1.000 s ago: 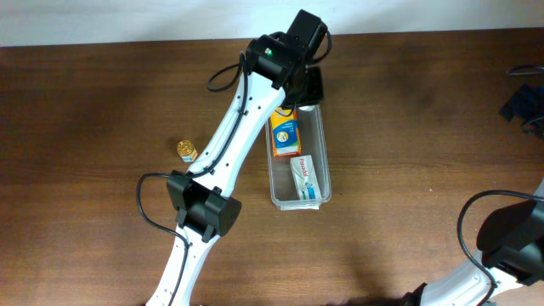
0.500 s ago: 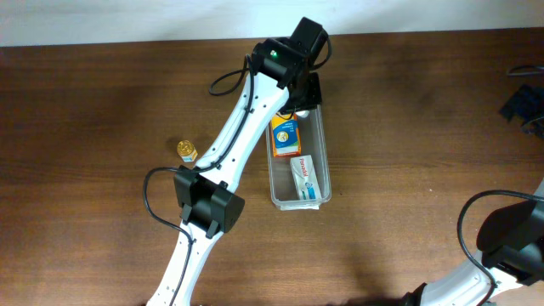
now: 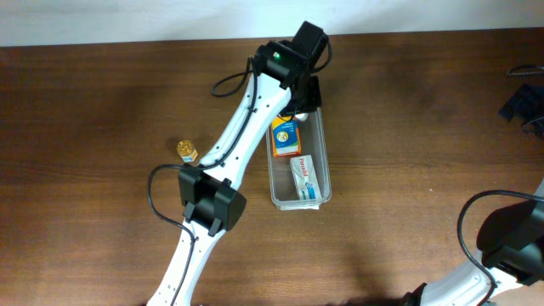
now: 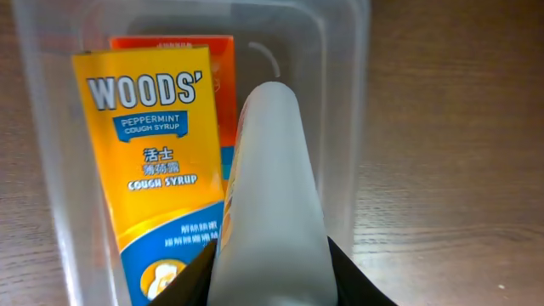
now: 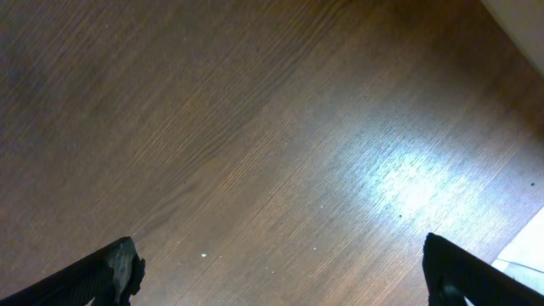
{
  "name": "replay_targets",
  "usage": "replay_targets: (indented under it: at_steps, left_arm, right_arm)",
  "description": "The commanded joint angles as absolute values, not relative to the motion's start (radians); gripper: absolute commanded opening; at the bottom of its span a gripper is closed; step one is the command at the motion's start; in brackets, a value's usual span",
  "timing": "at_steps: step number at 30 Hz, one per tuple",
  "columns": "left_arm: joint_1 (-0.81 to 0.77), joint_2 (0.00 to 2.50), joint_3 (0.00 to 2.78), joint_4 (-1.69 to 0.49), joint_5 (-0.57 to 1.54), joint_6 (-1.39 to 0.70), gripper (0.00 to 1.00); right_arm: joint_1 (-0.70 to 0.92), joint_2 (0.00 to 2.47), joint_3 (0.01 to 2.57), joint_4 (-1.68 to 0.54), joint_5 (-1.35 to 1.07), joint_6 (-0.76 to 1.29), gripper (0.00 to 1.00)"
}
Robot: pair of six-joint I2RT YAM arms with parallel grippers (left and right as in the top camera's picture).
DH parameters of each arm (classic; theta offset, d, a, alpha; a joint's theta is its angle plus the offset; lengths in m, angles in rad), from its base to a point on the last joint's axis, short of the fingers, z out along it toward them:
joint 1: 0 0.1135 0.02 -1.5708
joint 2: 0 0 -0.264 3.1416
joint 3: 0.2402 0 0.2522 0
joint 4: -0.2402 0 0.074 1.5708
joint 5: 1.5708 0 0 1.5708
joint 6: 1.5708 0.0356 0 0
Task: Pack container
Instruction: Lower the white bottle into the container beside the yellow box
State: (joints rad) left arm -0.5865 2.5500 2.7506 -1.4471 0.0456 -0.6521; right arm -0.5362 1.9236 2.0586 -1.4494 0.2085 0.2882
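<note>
The clear plastic container (image 3: 321, 161) stands in the middle of the table, long side running front to back. In it lie an orange cough syrup box (image 3: 286, 136) and a white Panadol box (image 3: 305, 177). My left gripper (image 3: 299, 104) is over the container's far end, shut on a white tube (image 4: 274, 204) that points down into the container (image 4: 344, 102) beside the orange Woods' box (image 4: 153, 161). My right gripper (image 5: 280, 272) is open over bare wood, holding nothing; it shows at the overhead view's right edge, with its arm at the lower right.
A small gold-capped jar (image 3: 186, 150) stands on the table left of the container, beside my left arm. Part of my right gripper shows at the right edge. The table's far edge meets a white wall.
My left gripper with the white tube has moved down toward the container. The boxes in the container have not moved.
</note>
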Motion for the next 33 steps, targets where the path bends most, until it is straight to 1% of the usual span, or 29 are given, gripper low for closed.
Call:
replay_targets:
  at_steps: [1, 18, 19, 21, 31, 33]
  left_arm:
    - [-0.593, 2.590, 2.748, -1.440, 0.060, -0.662, 0.08]
    - [-0.593, 2.605, 2.748, -1.421, 0.063, -0.662, 0.09]
    - [-0.593, 2.605, 2.748, -1.421, 0.063, -0.662, 0.12]
    - [-0.593, 2.605, 2.748, -1.421, 0.063, -0.662, 0.14]
    - [-0.593, 2.605, 2.748, -1.414, 0.063, -0.662, 0.15]
    - [-0.593, 2.605, 2.748, -1.414, 0.063, -0.662, 0.20]
  right_arm:
    - [-0.537, 1.920, 2.055, -1.446, 0.211, 0.300, 0.98]
    - [-0.537, 1.920, 2.055, -1.446, 0.211, 0.300, 0.98]
    - [-0.537, 1.920, 2.055, -1.446, 0.211, 0.300, 0.98]
    - [-0.537, 1.920, 2.055, -1.446, 0.211, 0.300, 0.98]
    - [-0.537, 1.920, 2.055, -1.446, 0.211, 0.300, 0.98]
    - [-0.537, 1.920, 2.055, -1.446, 0.211, 0.300, 0.98]
